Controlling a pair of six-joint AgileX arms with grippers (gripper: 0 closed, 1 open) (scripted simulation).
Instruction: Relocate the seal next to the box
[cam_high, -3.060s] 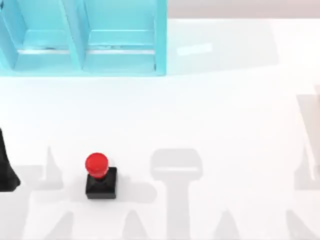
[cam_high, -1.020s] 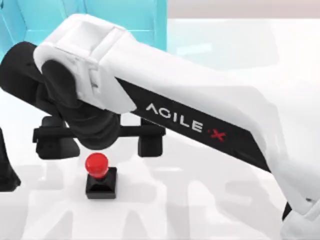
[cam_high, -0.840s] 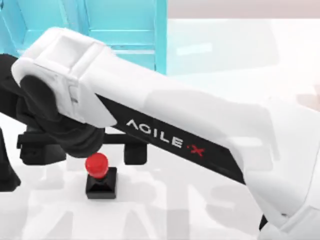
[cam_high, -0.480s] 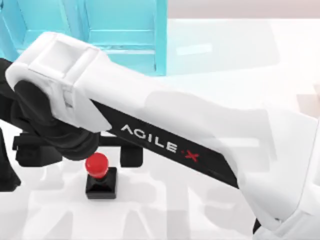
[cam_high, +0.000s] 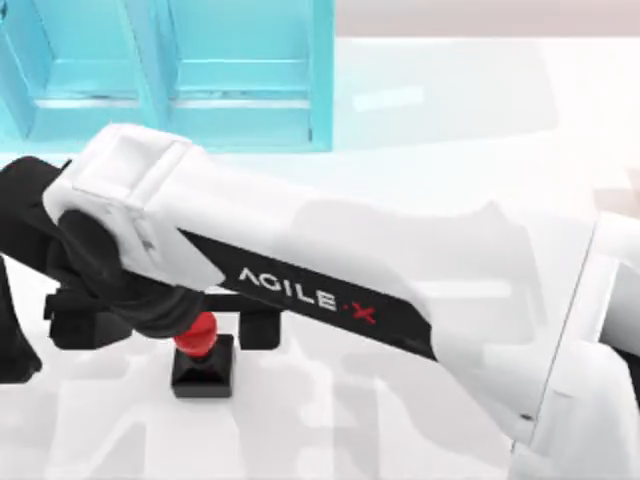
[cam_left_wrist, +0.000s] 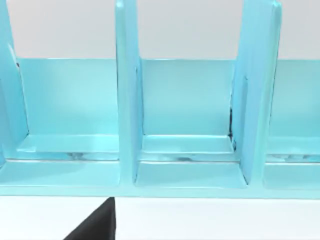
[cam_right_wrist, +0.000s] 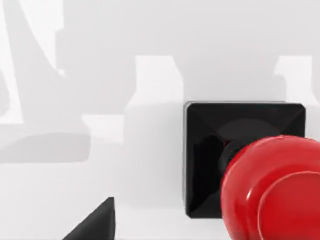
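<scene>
Seal (cam_high: 203, 352) stands on the desk (cam_high: 450, 190) well short of the box (cam_high: 240, 75), and my right fingers (cam_high: 165, 322), spread wide and empty, have dropped to straddle its red knob, ready to close.

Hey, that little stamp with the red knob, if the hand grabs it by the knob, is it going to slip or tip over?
The stamp looks rigid. Its red knob is round and glossy, so the right hand above it might slip. The flat square black base should keep it upright on the table, though a push high on the knob could tip it.
</scene>
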